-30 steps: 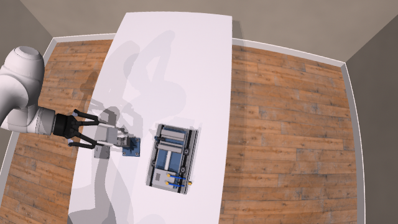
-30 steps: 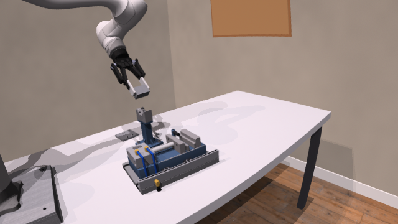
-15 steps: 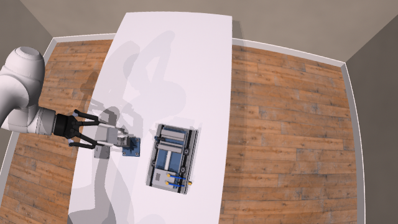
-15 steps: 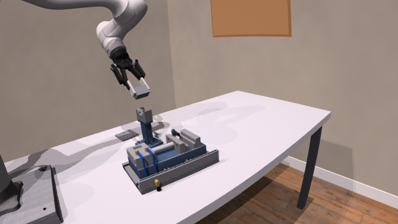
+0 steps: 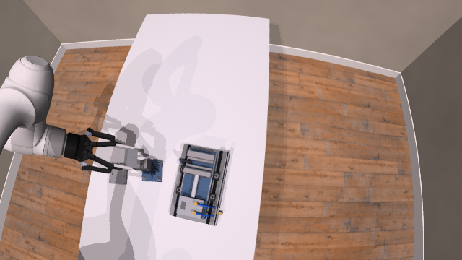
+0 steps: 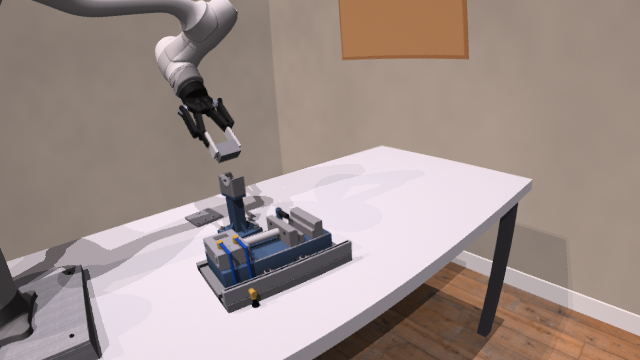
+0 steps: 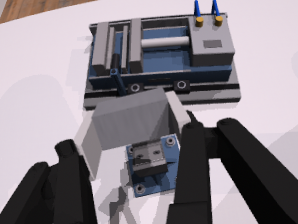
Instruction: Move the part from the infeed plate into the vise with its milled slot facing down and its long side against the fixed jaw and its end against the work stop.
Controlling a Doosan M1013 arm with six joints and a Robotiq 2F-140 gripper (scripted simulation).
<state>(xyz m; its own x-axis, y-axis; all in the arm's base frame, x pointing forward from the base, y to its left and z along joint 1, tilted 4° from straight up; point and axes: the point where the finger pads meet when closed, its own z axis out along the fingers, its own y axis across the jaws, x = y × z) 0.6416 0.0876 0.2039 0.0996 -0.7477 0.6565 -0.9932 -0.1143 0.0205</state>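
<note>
The tool (image 6: 223, 146) is clamped on the part (image 6: 229, 149), a grey block, with its black fingers (image 6: 212, 145) pressed to two opposite faces; the fingers stand partway closed, held apart by the block's width. The tool hangs in the air, tilted, well above the surface (image 6: 400, 195), and the part touches nothing but the fingers.

In the wrist view the part (image 7: 129, 125) shows as a plain grey box between the dark fingers; which way its milled slot faces cannot be told.

Directly beneath the held part stands the V-block (image 6: 232, 186), a grey notched head on a blue post (image 6: 235, 212) with a blue foot plate (image 5: 156, 176). Part and V-block are apart, with open air between them.

Just beyond the post, on the surface, lies the infeed plate (image 6: 203, 217), a flat grey plate with nothing on it.

Near the V-block's other side sits the vise (image 6: 275, 245), blue-bodied in a grey frame. Its two grey jaws stand apart, and the air cylinder (image 6: 227, 250) with two blue hoses (image 6: 231, 262) is at one end.

The white arm (image 6: 190, 35) reaches in from above left.
</note>
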